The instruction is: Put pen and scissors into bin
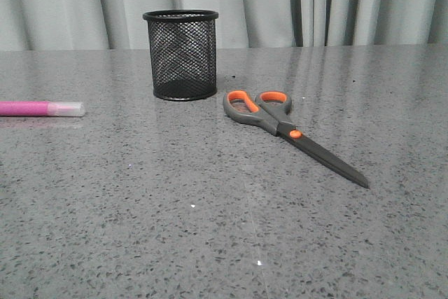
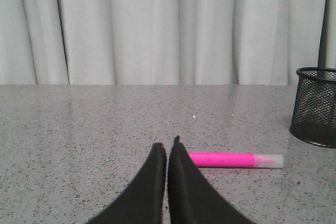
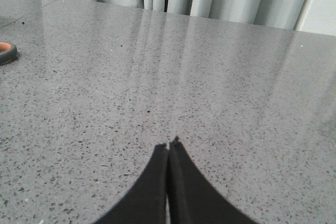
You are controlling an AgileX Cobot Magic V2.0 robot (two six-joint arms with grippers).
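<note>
The black mesh bin (image 1: 181, 54) stands upright at the back of the table, empty as far as I can see. The pink pen (image 1: 40, 108) lies flat at the left edge, cap pointing right. The scissors (image 1: 287, 129) lie closed to the right of the bin, handles toward it, blades pointing to the front right. No arm shows in the front view. My left gripper (image 2: 168, 146) is shut with nothing in it; the pen (image 2: 233, 160) lies just beyond its tips, and the bin (image 2: 316, 105) is farther off. My right gripper (image 3: 169, 144) is shut and empty over bare table; one scissors handle (image 3: 7, 52) shows at the frame's edge.
A grey speckled stone table (image 1: 210, 229) carries everything. Pale grey curtains (image 1: 280, 1) hang behind its far edge.
</note>
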